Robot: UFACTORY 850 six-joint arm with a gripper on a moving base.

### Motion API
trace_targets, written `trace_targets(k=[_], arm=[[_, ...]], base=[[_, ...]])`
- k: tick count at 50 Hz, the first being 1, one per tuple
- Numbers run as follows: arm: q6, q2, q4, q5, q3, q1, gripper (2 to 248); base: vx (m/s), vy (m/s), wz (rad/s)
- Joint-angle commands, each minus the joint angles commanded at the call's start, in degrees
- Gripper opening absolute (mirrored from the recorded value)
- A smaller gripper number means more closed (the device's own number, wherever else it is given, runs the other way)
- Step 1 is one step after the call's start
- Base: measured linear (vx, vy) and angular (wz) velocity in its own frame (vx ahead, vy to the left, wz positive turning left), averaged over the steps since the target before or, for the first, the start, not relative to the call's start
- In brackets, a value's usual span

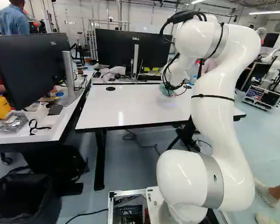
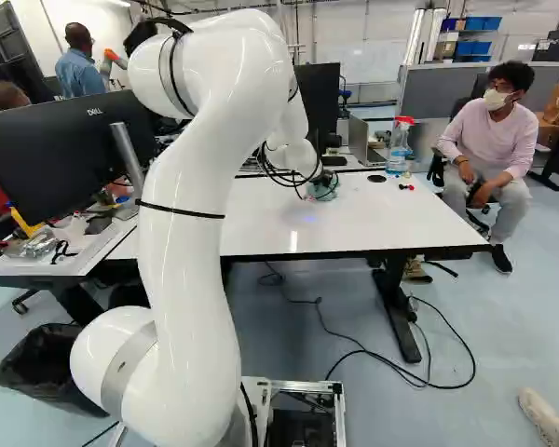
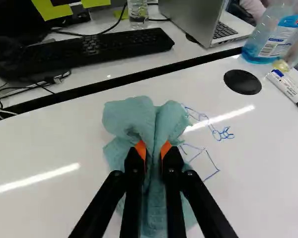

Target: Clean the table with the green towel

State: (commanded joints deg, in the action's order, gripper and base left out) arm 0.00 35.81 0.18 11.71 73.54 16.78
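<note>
Pinching the bunched green towel [image 3: 129,116] from both sides, the gripper [image 1: 168,86] stands nearly closed.

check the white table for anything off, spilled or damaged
Blue line drawings mark the glossy white tabletop, partly beside the bunched green cloth towel gripped in the black two-fingered hand. They look like stray scribbles on a work surface. I see no spill or damage.

1. You have room to pass low over the tabletop [image 3: 44,144] toward its near edge.
2. Near the far edge, the spray bottle [image 3: 268,44] and marker [image 3: 286,88] obstruct you.
3. Beyond it, the keyboard [image 3: 102,47] and laptop [image 3: 193,22] block you.
</note>
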Motion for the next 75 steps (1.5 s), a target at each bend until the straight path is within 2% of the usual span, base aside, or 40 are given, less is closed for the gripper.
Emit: trace_targets(k=[31,48,75], arm=[[0.0,0.2,0.0,-0.9,0.3,0.0,51],[0.0,3.7,0.0,-0.9,5.2,0.1,51],[0.0,8.1,0.0,-0.9,11.4,3.0,51]], base=[[0.0,0.0,0.0],[0.0,0.0,0.0],[0.0,0.0,0.0]])
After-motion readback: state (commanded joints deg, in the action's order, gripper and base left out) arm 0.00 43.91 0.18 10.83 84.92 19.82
